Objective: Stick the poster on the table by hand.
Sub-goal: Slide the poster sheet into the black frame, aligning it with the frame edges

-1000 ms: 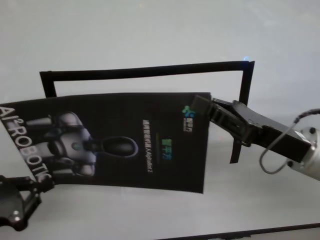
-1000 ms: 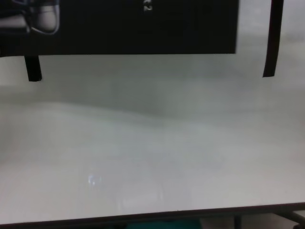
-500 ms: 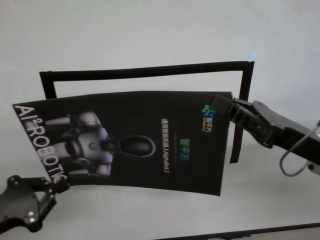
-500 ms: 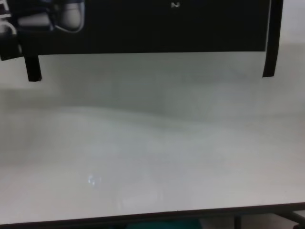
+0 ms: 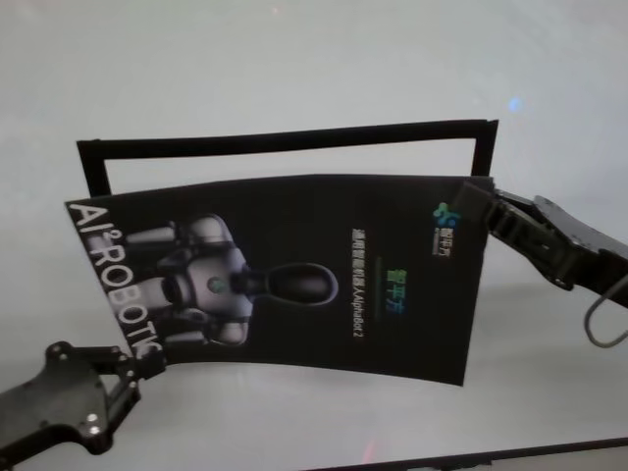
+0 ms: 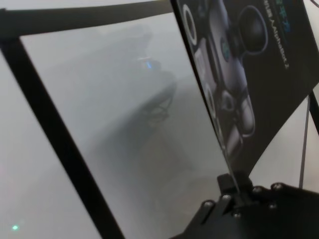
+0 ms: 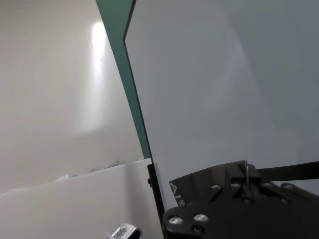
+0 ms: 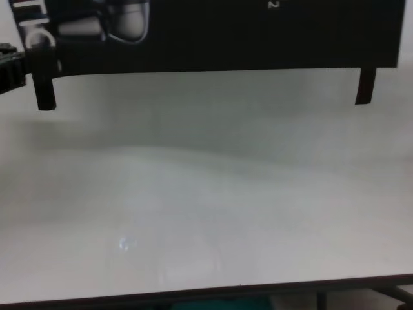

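The poster (image 5: 294, 280), a black glossy sheet with a grey-white robot picture and white lettering, hangs slightly bowed above the white table (image 5: 294, 59). My left gripper (image 5: 147, 365) is shut on its near left corner, by the big lettering. My right gripper (image 5: 474, 204) is shut on its far right corner, by the small logo. In the left wrist view the poster (image 6: 259, 74) rises edge-on out of the left gripper (image 6: 234, 191). The chest view shows the poster's lower part (image 8: 213, 39) along the top, with the left gripper (image 8: 10, 64) at the picture's left edge.
A frame of narrow black strips (image 5: 285, 140) lies on the table behind and under the poster, with short legs at the left (image 5: 93, 169) and right (image 5: 481, 152). Their ends show in the chest view (image 8: 44, 93) (image 8: 364, 87). The table's dark front edge (image 5: 471, 458) runs near me.
Both grippers have carried the poster to the right. Its right edge now reaches the right strip, and the left gripper has come further into the head view.
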